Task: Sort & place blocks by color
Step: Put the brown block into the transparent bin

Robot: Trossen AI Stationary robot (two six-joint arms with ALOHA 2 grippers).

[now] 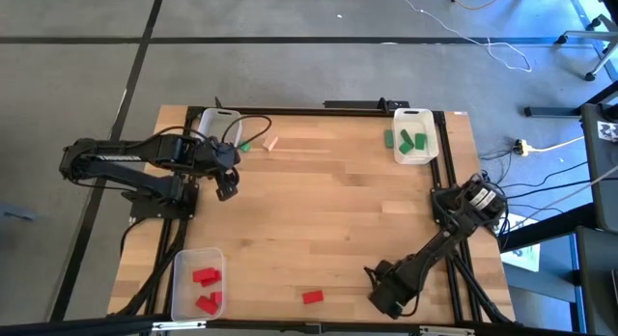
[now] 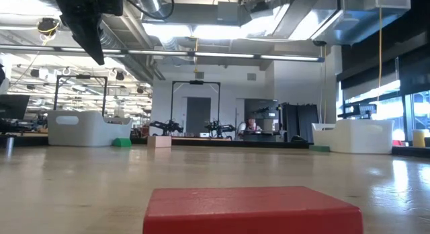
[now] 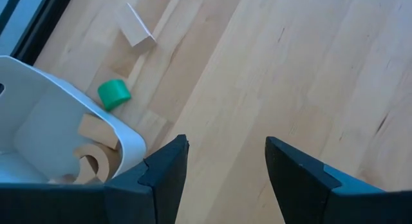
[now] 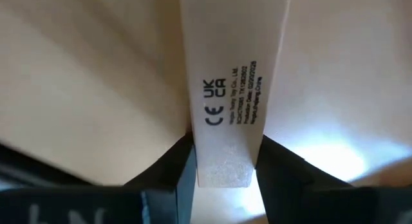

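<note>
Wooden bench, upper left of frame: my left gripper, jaws apart, hovers near loose green block and pale block. Both are light, rigid; I'd pinch flat faces. Right gripper clamps a labelled strip.

The high view looks straight down on the whole table. The low view sits at tabletop level, close behind a red block, facing the room. Both share that block. The wrist views look down close; the right one perhaps nearest.
</note>
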